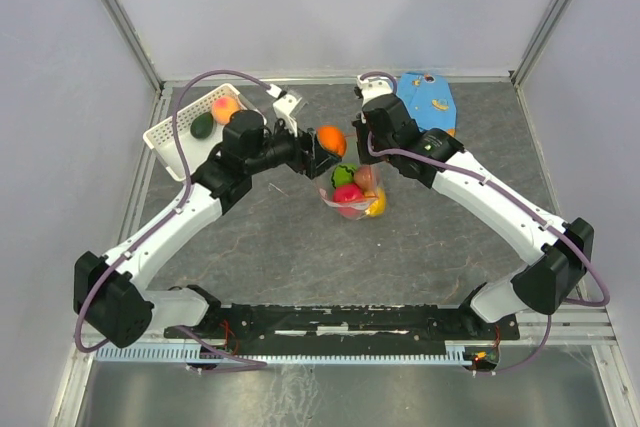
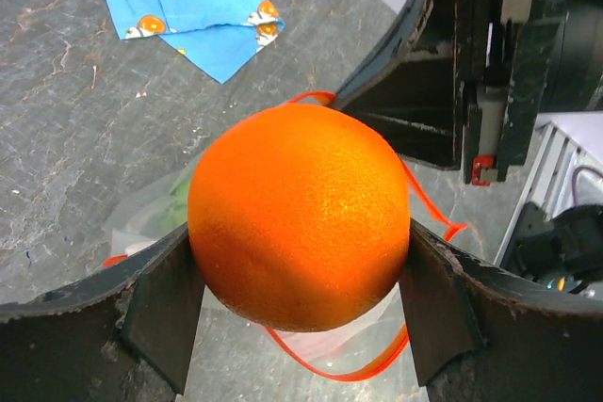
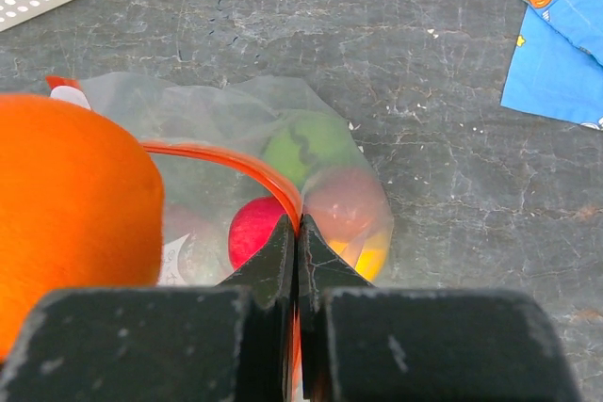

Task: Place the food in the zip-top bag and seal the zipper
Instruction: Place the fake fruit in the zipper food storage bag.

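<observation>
My left gripper [image 2: 298, 249] is shut on the orange fruit [image 2: 300, 216] and holds it above the open mouth of the zip-top bag [image 1: 355, 197]; from above the gripper [image 1: 322, 144] sits just left of the bag's top. My right gripper [image 3: 297, 229] is shut on the bag's red-orange zipper [image 3: 226, 159], holding the mouth up. Inside the bag lie a bright green striped fruit [image 3: 303, 143], a red one [image 3: 252, 230], a peach-pink one [image 3: 341, 202] and a yellow one [image 3: 370, 259]. The zipper loop [image 2: 332, 371] shows under the orange.
A white lattice basket [image 1: 168, 134] at the back left holds a peach fruit [image 1: 226, 107] and a dark green fruit [image 1: 202, 125]. A blue patterned cloth [image 1: 425, 102] lies at the back right, behind the right arm. Walls close the table on three sides.
</observation>
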{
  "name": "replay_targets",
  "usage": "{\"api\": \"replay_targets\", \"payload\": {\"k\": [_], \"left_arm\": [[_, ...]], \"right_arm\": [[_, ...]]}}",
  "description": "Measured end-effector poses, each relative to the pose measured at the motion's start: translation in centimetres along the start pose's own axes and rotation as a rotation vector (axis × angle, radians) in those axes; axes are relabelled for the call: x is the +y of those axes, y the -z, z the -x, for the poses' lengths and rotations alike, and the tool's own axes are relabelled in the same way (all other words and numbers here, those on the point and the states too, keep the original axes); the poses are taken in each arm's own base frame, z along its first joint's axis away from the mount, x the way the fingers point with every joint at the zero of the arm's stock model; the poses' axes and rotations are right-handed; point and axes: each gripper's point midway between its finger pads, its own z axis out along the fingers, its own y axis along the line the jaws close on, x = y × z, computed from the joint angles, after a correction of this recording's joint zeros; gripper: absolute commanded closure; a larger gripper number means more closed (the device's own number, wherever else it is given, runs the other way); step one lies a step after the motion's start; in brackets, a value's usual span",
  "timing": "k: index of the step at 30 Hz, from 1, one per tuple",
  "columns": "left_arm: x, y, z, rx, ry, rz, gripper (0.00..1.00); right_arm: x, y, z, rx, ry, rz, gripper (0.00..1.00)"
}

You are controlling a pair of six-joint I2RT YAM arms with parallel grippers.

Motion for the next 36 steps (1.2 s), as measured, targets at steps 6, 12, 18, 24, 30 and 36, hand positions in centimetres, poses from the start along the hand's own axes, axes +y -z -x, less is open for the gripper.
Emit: {"api": "replay_targets", "payload": {"k": [6, 12, 18, 24, 30, 36], "left_arm": [[-1.2, -0.6, -2.1, 0.058, -0.1, -0.053, 0.5], [-1.2, -1.3, -4.6, 0.13, -0.155, -0.018, 0.35], [2.1, -1.6, -6.3, 0.186, -0.154, 0.152, 0.24], [3.8, -1.5, -6.0, 0.187, -0.153, 0.254, 0.18], [3.6, -1.6, -5.3, 0.171, -0.122, 0.265, 0.08], [3.3, -1.4, -5.6, 0.182, -0.063, 0.274, 0.07]], "right_arm": [[0.1, 0.0, -0.2, 0.008, -0.014, 0.005, 0.98], [0.2, 0.0, -0.2, 0.007, -0.021, 0.005, 0.98], [0.3, 0.1, -0.2, 0.009, -0.023, 0.012, 0.98], [0.5, 0.1, -0.2, 0.012, -0.024, 0.021, 0.98], [0.5, 0.1, -0.2, 0.012, -0.026, 0.02, 0.98], [0.3, 0.0, -0.2, 0.009, -0.031, 0.012, 0.98]]}}
